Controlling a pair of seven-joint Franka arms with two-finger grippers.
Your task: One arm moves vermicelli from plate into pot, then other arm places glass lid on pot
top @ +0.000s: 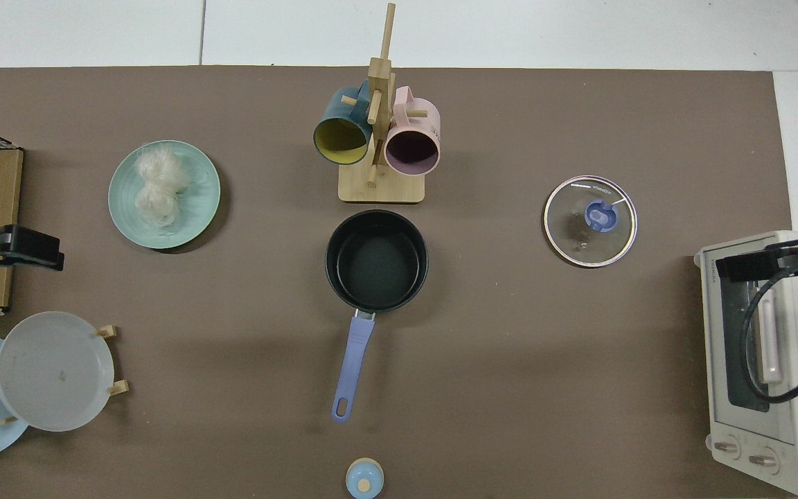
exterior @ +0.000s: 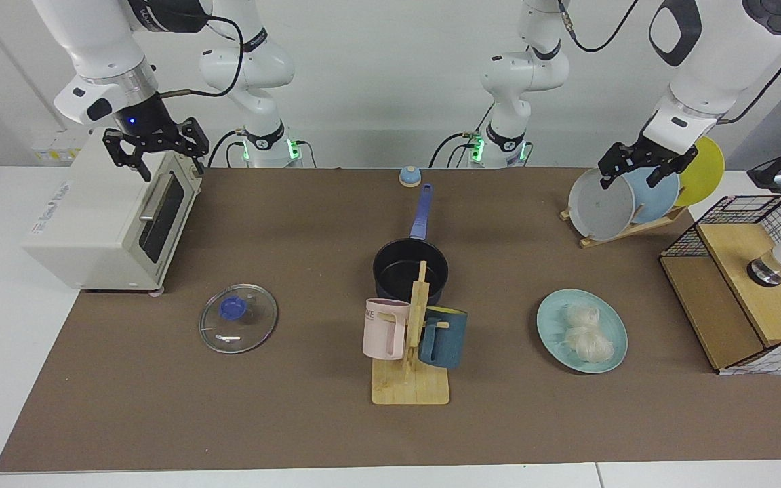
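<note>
**Both grippers raised at the table's ends, noodles on the plate, pot bare**

Left gripper [exterior: 645,166] hangs in the air in front of the upright plates in the wooden rack [exterior: 624,227], above the back corner of the brown mat [exterior: 160,407] on the left arm's side; its black fingers stand apart and hold nothing. Right gripper [exterior: 156,146] hovers above the white toaster oven [exterior: 106,217] at the opposite end of the mat, its fingers likewise spread and empty. Neither claw touches anything.

Two pale bundles of vermicelli [exterior: 588,332] lie side by side, touching, on the teal-green plate [exterior: 553,332], which sits flat on the mat toward the left arm's end, near the front edge in the facing view. A wood-and-wire box [exterior: 736,298] stands beside it at the mat's end.

At the mat's middle stands the pot [exterior: 409,271], upright, its black inside bare, its blue handle pointing toward the robots' edge. A small blue-and-tan bell [exterior: 409,176] rests at that edge, past the handle's tip and apart from it. Just in front of the pot, on the camera's side, is a wooden mug tree [exterior: 412,379] with a pink mug [exterior: 384,329] and a dark blue mug [exterior: 443,335] hung on its pegs.

Flat on the mat toward the right arm's end lies the glass lid [exterior: 238,318], blue knob up, in front of the toaster oven and well apart from the pot.
</note>
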